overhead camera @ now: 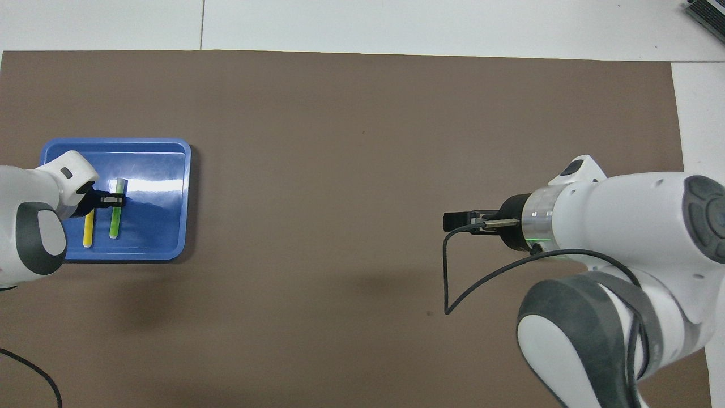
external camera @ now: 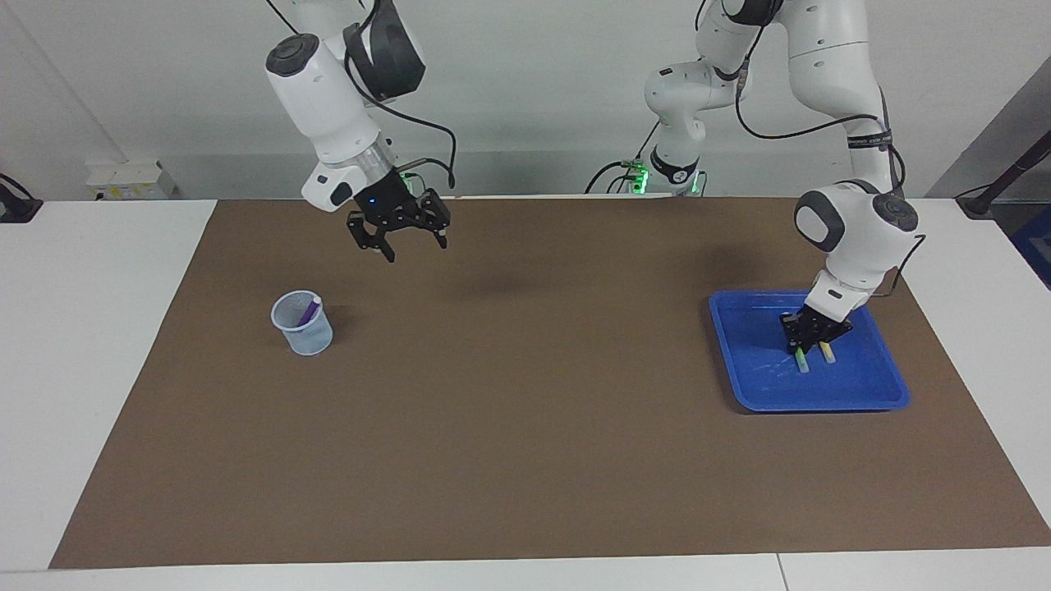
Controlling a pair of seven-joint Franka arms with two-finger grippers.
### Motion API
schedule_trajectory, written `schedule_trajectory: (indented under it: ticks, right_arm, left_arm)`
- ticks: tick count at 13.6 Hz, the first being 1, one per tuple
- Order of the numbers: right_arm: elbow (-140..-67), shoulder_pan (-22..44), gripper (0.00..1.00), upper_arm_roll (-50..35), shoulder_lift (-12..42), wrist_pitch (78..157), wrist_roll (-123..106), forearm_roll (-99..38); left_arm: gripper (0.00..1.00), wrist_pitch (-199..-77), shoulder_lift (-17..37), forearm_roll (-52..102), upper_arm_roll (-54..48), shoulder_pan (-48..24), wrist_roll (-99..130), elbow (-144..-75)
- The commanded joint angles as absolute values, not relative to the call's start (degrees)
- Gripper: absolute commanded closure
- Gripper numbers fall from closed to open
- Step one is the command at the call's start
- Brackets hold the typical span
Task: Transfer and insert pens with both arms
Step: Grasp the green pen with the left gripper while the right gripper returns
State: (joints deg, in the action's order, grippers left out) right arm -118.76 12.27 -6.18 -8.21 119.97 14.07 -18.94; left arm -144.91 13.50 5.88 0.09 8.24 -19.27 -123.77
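Left hand: I read my left hand (external camera: 809,337) down inside the blue tray (external camera: 743,377), its fingers brought together on the green pen (overhead camera: 116,208) at about mid-length.
Green pen: I see it lying flat on the tray floor, pale cap pointing away from the robots, gripped but not lifted clear in either view.
Yellow pen: I see the yellow pen (overhead camera: 88,233) lying just beside the green one, parallel to it, toward the left arm's end of the tray; the left hand covers its upper part.
Right hand: I read my right hand (external camera: 408,232) raised in the air over bare mat, fingers spread wide apart, nothing between them.
Purple pen: I see the purple pen (external camera: 309,311) standing tilted inside the clear cup (external camera: 303,324), its tip leaning against the rim.
Cup: I see it upright on the mat toward the right arm's end of the surface, well apart from the tray; the right arm hides it in the overhead view.
Mat: I see a brown mat (external camera: 525,410) covering the white surface (external camera: 90,345) and carrying both tray and cup.
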Motion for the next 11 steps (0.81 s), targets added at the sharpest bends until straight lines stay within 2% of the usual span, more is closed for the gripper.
schedule_trajectory:
  ticks: [1, 3, 6, 9, 11]
  right_arm:
    - [-119.1, 12.4, 0.0, -6.1, -7.7, 121.0, 20.0, -25.7]
    - [-119.0, 12.7, 0.0, -6.1, -7.5, 123.6, 25.4, -31.1]
    - [-118.8, 16.5, 0.0, -6.1, -5.6, 129.4, 27.3, -31.4]
    - [-118.7, 19.1, 0.0, -6.1, -4.3, 133.8, 32.7, -31.4]
    - [-118.7, 19.2, 0.0, -6.1, -4.0, 134.1, 33.8, -32.6]
  left_arm:
    - [1.0, -145.8, 14.2, 4.9, -0.2, 8.7, -19.7, -123.6]
    - [1.0, -145.1, 14.2, 5.0, -0.2, 8.7, -19.1, -123.5]
    - [1.0, -143.7, 13.9, 5.1, -0.3, 8.4, -17.2, -123.2]
    - [1.0, -136.0, 12.6, 5.1, -0.2, 7.1, -12.0, -119.7]
    - [1.0, -132.3, 11.1, 5.1, -0.3, 5.7, -8.1, -118.7]
